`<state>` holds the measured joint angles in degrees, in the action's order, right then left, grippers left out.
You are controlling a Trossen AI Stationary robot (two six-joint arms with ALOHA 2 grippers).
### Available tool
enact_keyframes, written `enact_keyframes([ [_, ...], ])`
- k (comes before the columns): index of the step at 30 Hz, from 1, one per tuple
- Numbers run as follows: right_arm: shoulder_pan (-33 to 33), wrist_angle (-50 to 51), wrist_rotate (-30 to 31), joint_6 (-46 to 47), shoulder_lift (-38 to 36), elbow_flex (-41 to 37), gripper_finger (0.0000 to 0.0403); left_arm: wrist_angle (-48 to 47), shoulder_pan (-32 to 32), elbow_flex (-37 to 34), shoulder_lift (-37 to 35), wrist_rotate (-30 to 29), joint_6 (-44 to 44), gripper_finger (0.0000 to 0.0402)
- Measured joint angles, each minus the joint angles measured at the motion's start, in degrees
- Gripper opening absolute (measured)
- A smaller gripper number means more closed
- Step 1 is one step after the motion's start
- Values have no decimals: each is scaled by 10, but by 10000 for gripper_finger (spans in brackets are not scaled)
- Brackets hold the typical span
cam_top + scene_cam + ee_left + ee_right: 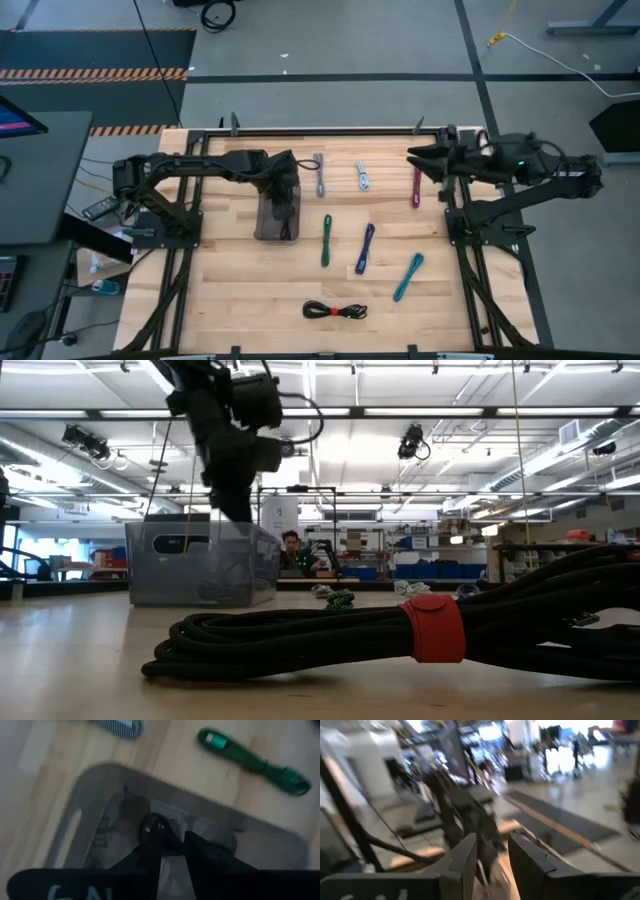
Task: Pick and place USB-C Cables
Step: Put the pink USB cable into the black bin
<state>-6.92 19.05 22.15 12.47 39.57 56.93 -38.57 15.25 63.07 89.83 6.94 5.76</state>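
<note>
My left gripper (287, 208) hangs over the grey plastic tray (265, 225), fingers pointing down into it and a little apart. In the left wrist view a dark cable loop (152, 826) shows in the tray just past the fingertips. On the table lie grey (320, 175), silver (364, 177), magenta (417, 187), green (326, 240), purple (365, 248) and teal (408, 277) cables. The black red-tied cable (335, 311) lies near the near edge. My right gripper (412, 158) is open, raised near the far right, just beyond the magenta cable. My left gripper (172, 837) comes from above into the tray. The dark cable loop sits at the tip of one finger (150, 850), and I cannot tell whether the finger touches it. The gap between the fingers shows the light tray floor.
The tray (200, 565) stands left of centre, open at the top. In the low view the black red-tied cable (430, 625) fills the foreground. Bare wood lies between the tray and the near edge. A person sits in the room behind the table.
</note>
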Motion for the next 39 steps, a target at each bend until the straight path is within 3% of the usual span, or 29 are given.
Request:
enact_keyframes([
  [8,14,115,24,103,57,0,119,-7,7,106,-3,-16,-49,81],
  [13,20,268,13,214,97,0,119,-29,7,155,-3,-28,-68,78],
  [18,23,456,-44,352,134,0,119,-43,7,172,-3,-31,-77,78],
  [23,22,583,-117,416,170,-19,119,-51,7,173,-3,-33,-76,78],
  [30,28,547,-118,459,183,-67,134,-52,6,173,-3,-33,-76,78],
  [39,45,495,-130,550,181,-163,188,-63,6,173,-3,-32,-75,78],
])
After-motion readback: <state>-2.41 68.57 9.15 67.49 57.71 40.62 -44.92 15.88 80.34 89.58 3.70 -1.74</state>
